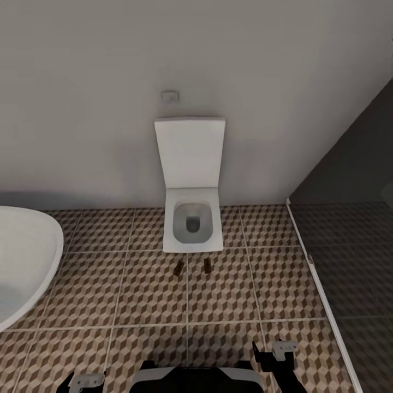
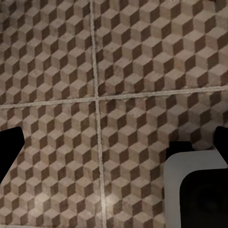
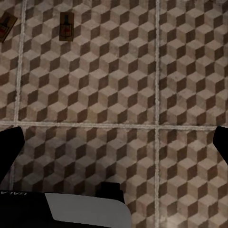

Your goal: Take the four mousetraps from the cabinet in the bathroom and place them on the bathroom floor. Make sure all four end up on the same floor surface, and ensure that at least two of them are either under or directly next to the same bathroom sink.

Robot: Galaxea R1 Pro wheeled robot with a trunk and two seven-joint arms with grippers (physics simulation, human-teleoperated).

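Note:
Two mousetraps (image 1: pixel 179 267) (image 1: pixel 207 265), small brown slabs with dark metal parts, lie side by side on the cube-patterned bathroom floor (image 1: pixel 147 295) just in front of the toilet. The right wrist view shows the same two mousetraps (image 3: pixel 66 26) (image 3: pixel 5 26) well ahead of my right gripper (image 3: pixel 114 147), which is open and empty. My left gripper (image 2: pixel 114 147) also stands open over bare tiles. Both grippers (image 1: pixel 86 382) (image 1: pixel 277 352) sit low near my base. A white rounded sink basin (image 1: pixel 27 256) is at the left. The cabinet is out of view.
A white toilet (image 1: pixel 192 218) with its lid raised stands against the grey wall. A dark shower area behind a pale floor strip (image 1: pixel 322 295) bounds the right side. My base (image 1: pixel 191 379) is at the lower edge.

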